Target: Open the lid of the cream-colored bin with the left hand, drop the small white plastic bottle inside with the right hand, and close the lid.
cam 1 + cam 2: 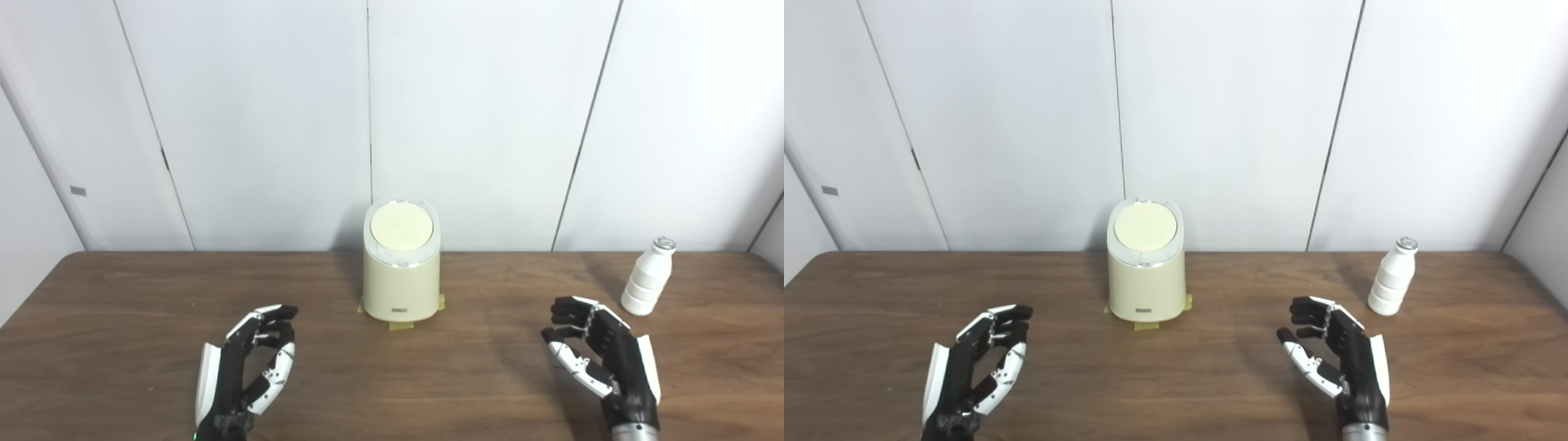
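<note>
A cream-colored plastic bin (pixel 401 278) with rounded sides stood upright near the far edge of the dark brown wooden worktop (pixel 122 318), about midway across it. Its round, pale yellow lid (pixel 402 227) lay flat and closed inside a white rim. Strips of yellowish tape (pixel 401 325) showed at the foot of the bin, against the wood.

The small white plastic bottle (pixel 648 277), ribbed along its body and topped by a silver cap, stood upright toward the far right of the worktop, well apart from the bin. It sat just beyond and to the right of the black-and-white right hand (pixel 603 361), near it but not touching.

The right hand was held palm inward over the near right part of the worktop, its fingers (pixel 572 309) spread and slightly curled, holding nothing. The black-and-white left hand (pixel 248 367) mirrored it over the near left part, palm inward, its fingers (pixel 275 313) likewise apart and loosely bent, empty. Both hands were well short of the bin, one to either side of it.

Behind the worktop rose a wall of plain white panels (pixel 478 110) divided by thin dark seams.
</note>
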Robot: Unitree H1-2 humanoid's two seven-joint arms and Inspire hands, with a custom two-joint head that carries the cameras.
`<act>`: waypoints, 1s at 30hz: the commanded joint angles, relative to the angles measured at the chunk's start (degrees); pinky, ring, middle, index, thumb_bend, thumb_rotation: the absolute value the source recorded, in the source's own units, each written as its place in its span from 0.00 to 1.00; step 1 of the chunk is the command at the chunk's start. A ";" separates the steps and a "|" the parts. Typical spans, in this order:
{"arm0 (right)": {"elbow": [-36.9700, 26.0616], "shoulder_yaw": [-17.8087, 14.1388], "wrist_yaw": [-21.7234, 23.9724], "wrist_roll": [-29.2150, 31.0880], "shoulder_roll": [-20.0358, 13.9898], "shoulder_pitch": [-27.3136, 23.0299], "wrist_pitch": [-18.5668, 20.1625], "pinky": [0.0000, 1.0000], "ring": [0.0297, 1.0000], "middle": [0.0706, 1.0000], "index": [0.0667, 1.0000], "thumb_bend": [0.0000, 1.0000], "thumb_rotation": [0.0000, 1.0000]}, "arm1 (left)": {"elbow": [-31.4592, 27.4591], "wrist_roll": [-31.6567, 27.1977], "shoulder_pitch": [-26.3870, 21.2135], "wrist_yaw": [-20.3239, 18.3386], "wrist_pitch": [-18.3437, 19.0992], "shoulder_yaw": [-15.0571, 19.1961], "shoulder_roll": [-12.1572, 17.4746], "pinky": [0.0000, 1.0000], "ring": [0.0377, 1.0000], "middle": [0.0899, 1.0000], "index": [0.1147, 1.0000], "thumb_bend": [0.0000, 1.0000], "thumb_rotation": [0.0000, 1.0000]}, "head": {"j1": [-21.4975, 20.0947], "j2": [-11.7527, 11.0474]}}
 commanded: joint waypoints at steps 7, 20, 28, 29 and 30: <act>-0.54 -0.12 0.03 0.34 -0.40 -1.38 -1.79 0.56 0.62 0.61 0.59 0.26 0.13 | 1.77 0.91 0.83 0.32 -1.16 -0.35 0.27 0.57 0.65 0.67 0.64 0.24 0.36 | -0.06 0.09; -0.30 0.21 -0.14 -0.06 0.01 -1.62 -2.04 0.55 0.62 0.61 0.58 0.27 0.19 | 0.87 3.68 0.38 1.34 -1.11 -0.12 0.85 0.56 0.65 0.67 0.64 0.25 0.43 | -0.64 -0.11; 0.02 0.47 -0.41 -0.27 0.22 -1.70 -2.32 0.55 0.62 0.61 0.59 0.26 0.17 | -7.85 3.27 -3.95 0.58 4.18 1.57 -1.90 0.60 0.68 0.69 0.67 0.36 0.59 | -0.97 -0.42; 0.04 0.53 -0.40 -0.46 0.13 -1.64 -2.40 0.55 0.62 0.61 0.59 0.26 0.18 | -9.29 3.24 -5.32 -0.21 6.65 1.75 -2.26 0.61 0.69 0.70 0.68 0.42 0.64 | -0.97 -0.42; 0.09 0.59 -0.40 -0.57 0.07 -1.59 -2.52 0.55 0.62 0.61 0.59 0.26 0.18 | -10.24 3.29 -6.21 -0.77 8.42 1.85 -2.48 0.64 0.71 0.72 0.70 0.48 0.66 | -0.77 -0.33</act>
